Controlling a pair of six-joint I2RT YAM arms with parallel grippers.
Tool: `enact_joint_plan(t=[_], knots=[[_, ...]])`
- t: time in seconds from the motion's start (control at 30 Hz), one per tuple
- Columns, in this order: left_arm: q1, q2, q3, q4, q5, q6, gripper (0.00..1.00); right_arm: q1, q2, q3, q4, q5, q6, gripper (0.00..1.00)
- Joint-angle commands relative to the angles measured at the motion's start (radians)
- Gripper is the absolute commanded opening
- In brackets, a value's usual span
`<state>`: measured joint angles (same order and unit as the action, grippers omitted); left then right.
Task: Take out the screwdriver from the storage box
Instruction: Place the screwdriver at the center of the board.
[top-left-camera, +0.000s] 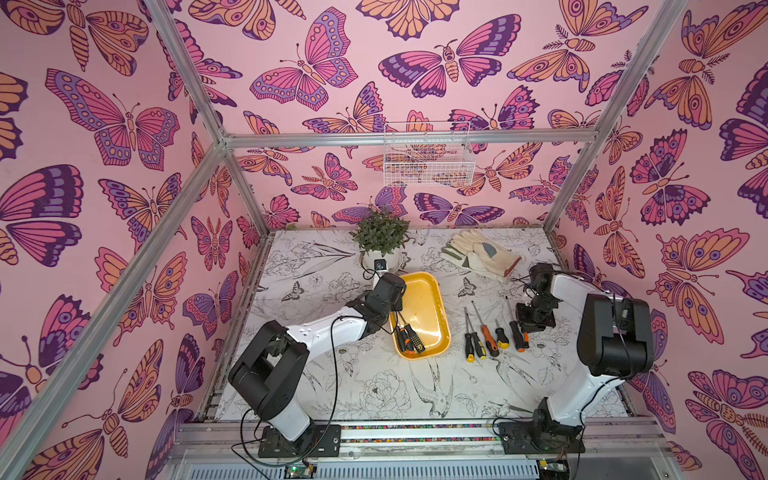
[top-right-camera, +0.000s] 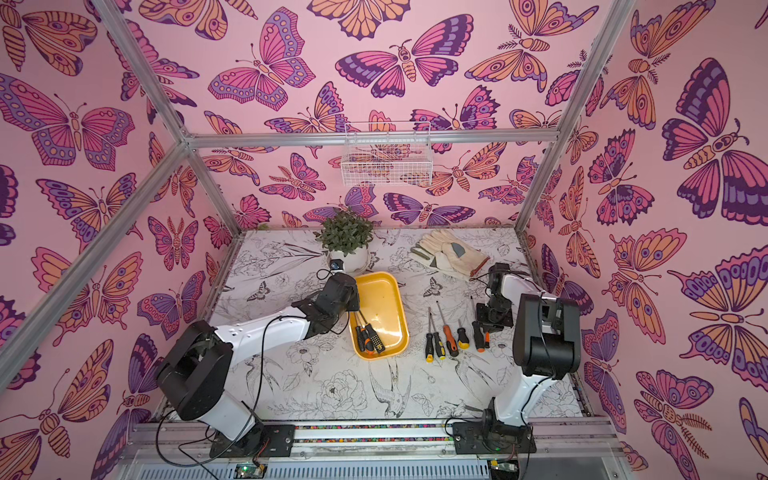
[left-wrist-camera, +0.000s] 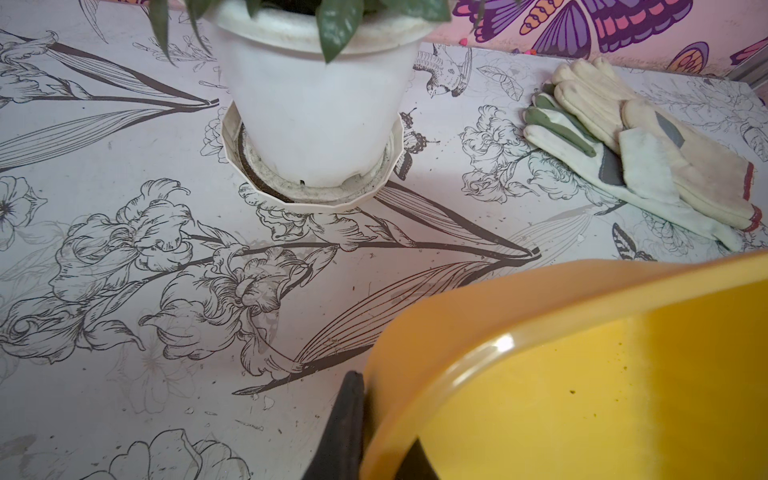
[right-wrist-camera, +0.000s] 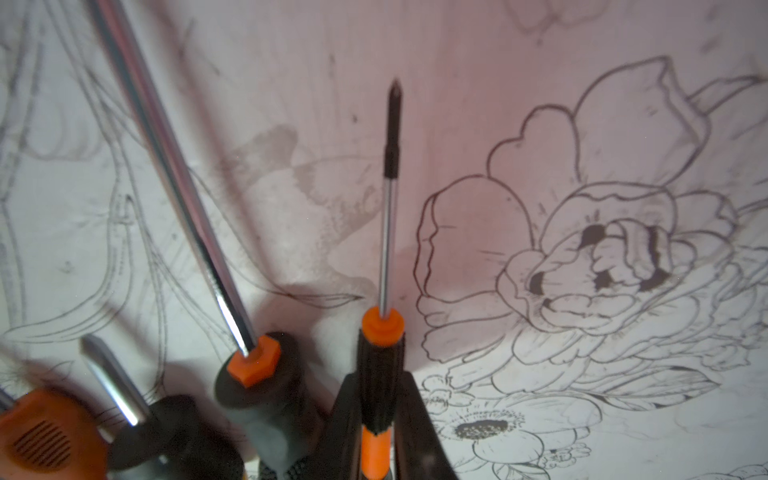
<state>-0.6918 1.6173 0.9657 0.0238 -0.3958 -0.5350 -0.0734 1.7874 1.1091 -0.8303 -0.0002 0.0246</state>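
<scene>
Screwdrivers (top-left-camera: 409, 338) inside yellow storage box (top-left-camera: 428, 299)

Bare worktop (top-left-camera: 374, 395) along the front edge gives open passage. A plant pot (top-left-camera: 391, 258) crowds the yellow tray's (top-left-camera: 428, 291) far end; gloves (top-left-camera: 482, 253) lie near the far right corner; screwdrivers (top-left-camera: 489, 340) lie just right of the tray.

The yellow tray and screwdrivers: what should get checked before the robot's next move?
1. Left gripper clamped on the rim of the yellow tray: ok.
2. Right gripper shut on slim screwdriver: ok.
3. That screwdriver outside the tray, beside the row of screwdrivers on the table: ok.
4. It rests on the table, safe to release: cannot tell.
5. Tray emptied: not ok, leftover screwdrivers lie inside.
</scene>
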Motion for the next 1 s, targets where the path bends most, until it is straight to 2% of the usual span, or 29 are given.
enact_joint_plan(t=[0.0, 0.23, 0.53, 0.77, 0.97], knots=[[0.009, -0.029, -0.01, 0.022, 0.003, 0.004, 0.0, -0.004, 0.014, 0.026, -0.007, -0.005, -0.009, 0.19], [0.009, -0.031, -0.01, 0.022, 0.003, 0.005, 0.0, -0.005, 0.008, 0.024, -0.007, -0.001, -0.008, 0.28], [0.009, -0.031, -0.009, 0.022, 0.004, 0.006, 0.0, -0.005, -0.046, 0.014, -0.001, 0.007, 0.005, 0.29], [0.008, -0.028, -0.007, 0.022, 0.002, 0.008, 0.0, 0.003, -0.182, -0.019, 0.019, 0.0, 0.037, 0.35], [0.008, -0.025, -0.004, 0.021, 0.013, 0.018, 0.0, 0.119, -0.391, -0.023, -0.009, -0.057, 0.087, 0.42]])
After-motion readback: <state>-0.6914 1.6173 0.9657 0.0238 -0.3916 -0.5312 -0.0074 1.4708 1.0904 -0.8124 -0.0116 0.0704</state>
